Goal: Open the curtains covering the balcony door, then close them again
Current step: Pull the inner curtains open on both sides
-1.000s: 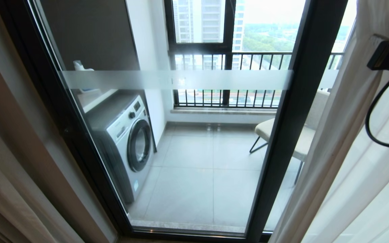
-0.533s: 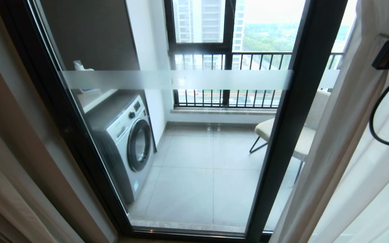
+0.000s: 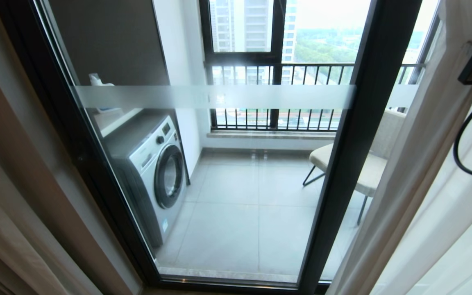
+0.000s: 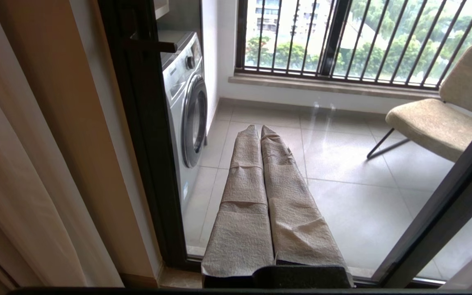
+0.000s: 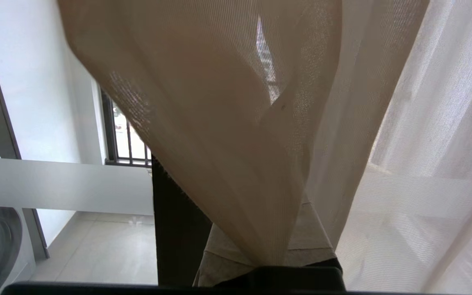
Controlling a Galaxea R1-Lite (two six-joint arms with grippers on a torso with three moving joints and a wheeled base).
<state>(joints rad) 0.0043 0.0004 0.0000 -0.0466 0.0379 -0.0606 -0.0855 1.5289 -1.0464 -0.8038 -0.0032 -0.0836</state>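
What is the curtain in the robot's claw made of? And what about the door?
The curtains look like thin woven cloth: threads show and light glows through. The right gripper pinches a fold. The balcony door seems clear glass in a smooth black frame, probably metal, with a frosted white band.

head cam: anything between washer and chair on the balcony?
Nothing. In the head view, only bare grey floor tile lies between the washing machine and the chair, seen through the balcony door glass.
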